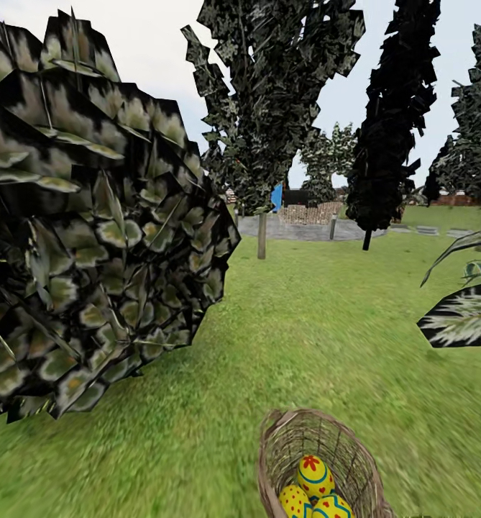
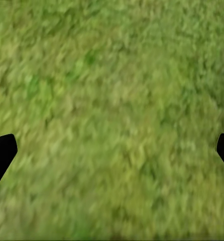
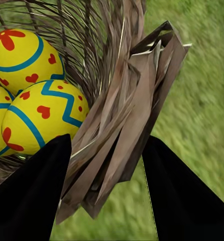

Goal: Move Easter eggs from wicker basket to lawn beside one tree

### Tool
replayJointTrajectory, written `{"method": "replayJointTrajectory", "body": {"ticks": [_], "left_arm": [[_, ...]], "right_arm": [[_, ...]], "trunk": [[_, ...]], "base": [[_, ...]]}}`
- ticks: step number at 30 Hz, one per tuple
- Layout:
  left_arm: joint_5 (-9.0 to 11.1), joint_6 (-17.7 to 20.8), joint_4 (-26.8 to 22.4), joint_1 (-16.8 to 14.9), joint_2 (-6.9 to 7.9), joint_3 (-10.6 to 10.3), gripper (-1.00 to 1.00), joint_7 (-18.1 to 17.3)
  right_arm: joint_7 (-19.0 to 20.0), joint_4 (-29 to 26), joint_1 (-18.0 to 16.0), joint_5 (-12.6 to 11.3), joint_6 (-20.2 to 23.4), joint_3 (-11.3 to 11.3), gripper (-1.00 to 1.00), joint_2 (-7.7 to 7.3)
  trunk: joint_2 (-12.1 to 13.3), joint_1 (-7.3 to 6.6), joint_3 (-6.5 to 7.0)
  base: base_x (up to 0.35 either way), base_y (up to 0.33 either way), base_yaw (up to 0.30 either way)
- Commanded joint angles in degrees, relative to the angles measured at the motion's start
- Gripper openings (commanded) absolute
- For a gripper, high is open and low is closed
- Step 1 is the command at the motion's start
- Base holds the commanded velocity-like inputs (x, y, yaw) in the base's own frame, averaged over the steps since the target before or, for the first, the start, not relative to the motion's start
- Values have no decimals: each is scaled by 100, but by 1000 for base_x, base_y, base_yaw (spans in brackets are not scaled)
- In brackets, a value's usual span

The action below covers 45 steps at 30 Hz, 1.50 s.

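Right tool (image 3: 106, 193) astride wicker basket (image 3: 127, 125) wall, eggs (image 3: 41, 115) inside

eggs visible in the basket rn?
3, all inside the wicker basket held above the lawn: one Easter egg toward the far side, one near-left, one near-right at the frame's bottom edge. None seen on the grass.

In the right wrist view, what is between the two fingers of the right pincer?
The wicker basket's woven wall stands between the fingers, one inside beside the Easter eggs, one outside over the lawn.
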Motion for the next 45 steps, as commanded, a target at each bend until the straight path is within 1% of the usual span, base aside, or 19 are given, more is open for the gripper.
{"method": "replayJointTrajectory", "body": {"ticks": [1,21,31,45], "left_arm": [[35,26,-12,1,-2,4,100,19],[35,26,-13,1,-2,4,100,19],[35,26,-13,1,-2,7,100,19],[35,26,-13,1,-2,12,100,19]], "right_arm": [[-2,0,-6,-19,-27,5,-100,0],[-2,0,-6,-19,-27,5,-100,0],[-2,0,-6,-19,-27,5,-100,0],[-2,0,-6,-11,-26,22,-100,10]], "trunk": [[-3,-1,-1],[-3,-1,89],[-3,-1,130],[-3,-1,132]], "base": [[0,0,-269],[19,0,-269],[308,0,-247],[333,0,-12]]}}
